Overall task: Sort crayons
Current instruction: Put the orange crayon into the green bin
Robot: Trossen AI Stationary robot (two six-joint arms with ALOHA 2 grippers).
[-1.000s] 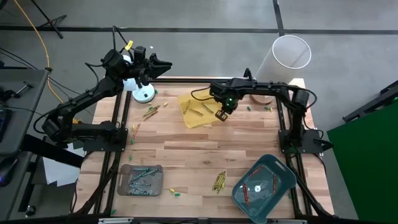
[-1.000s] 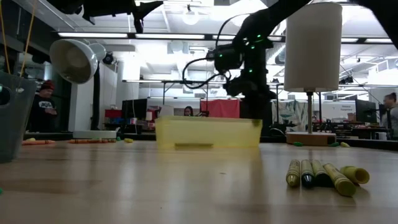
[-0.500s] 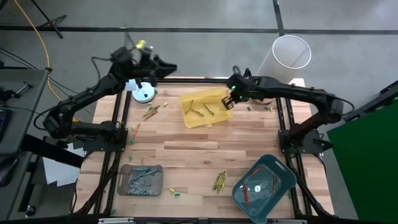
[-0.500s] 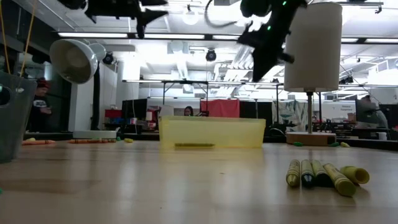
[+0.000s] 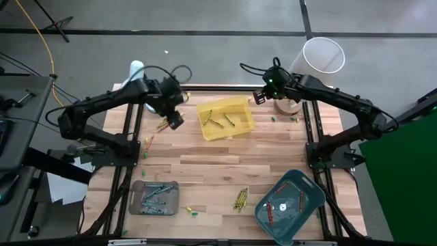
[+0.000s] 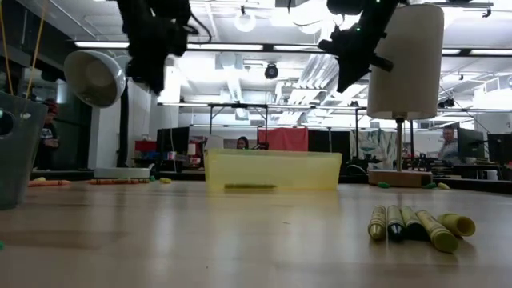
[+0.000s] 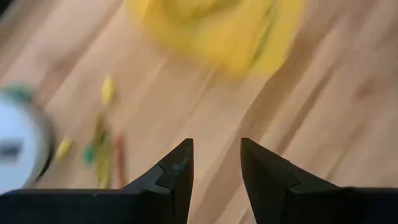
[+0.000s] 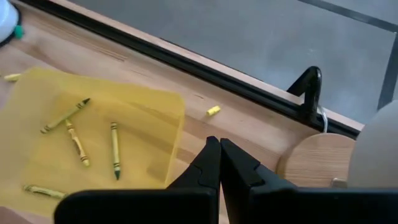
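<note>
The left gripper (image 5: 175, 121) hangs in the air over the far left part of the table (image 5: 218, 167), its fingers (image 7: 177, 171) parted with bare wood showing between them and nothing held. Just beside it on the wood lies a small cluster of loose crayons (image 5: 164, 125); in the left wrist view they are blurred streaks of yellow, green and red, so their exact count is hard to tell. Next to these stands a white lamp base (image 7: 18, 146).

The right gripper (image 5: 259, 97) is raised near the far edge, between the yellow tray (image 5: 240, 104) and a round wooden base (image 8: 314, 158), its fingers (image 8: 208, 165) pressed together and empty. The yellow tray holds several yellow-olive crayons (image 8: 113, 149) lying flat on its floor.

Nearer the front, a grey tray (image 5: 135, 205) holds green and blue crayons (image 5: 154, 197), and a teal tray (image 5: 311, 191) holds a few red-orange crayons (image 5: 298, 202). A bundle of olive crayons (image 6: 412, 224) lies on the wood between those two trays.
</note>
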